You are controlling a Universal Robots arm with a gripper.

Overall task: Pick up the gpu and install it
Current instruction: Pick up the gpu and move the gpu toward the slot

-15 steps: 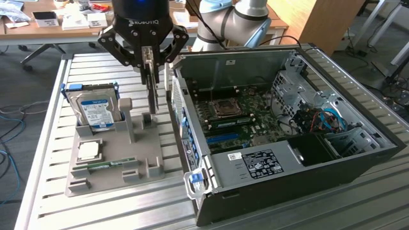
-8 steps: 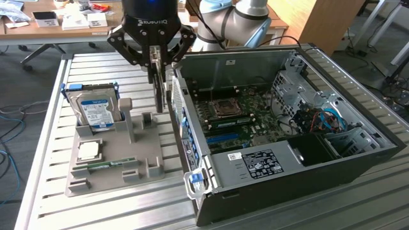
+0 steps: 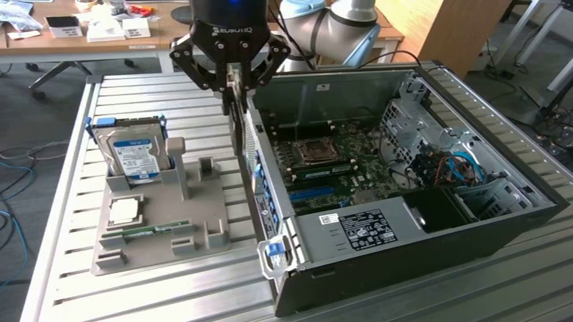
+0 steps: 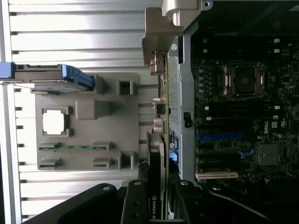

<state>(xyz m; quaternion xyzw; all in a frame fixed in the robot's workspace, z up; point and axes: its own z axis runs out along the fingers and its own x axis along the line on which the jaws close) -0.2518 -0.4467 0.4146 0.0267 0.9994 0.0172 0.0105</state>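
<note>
The hand [image 3: 235, 86] is black, the gpu [image 3: 239, 133] silver-edged, fixture [image 3: 161, 251] grey, drive [image 3: 134, 157] blue-white labelled.

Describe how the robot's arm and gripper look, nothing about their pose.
The gripper is black: a round body with white ROBOTIQ lettering, a blue glow above it, and two jointed linkage fingers. The arm behind it is silver-grey, made of thick rounded tubes, with a pale blue cap on one joint.

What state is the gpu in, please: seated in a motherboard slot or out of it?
Out: the gpu hangs upright in the pincer beside the computer case wall, and the blue motherboard slot lies bare.
</note>
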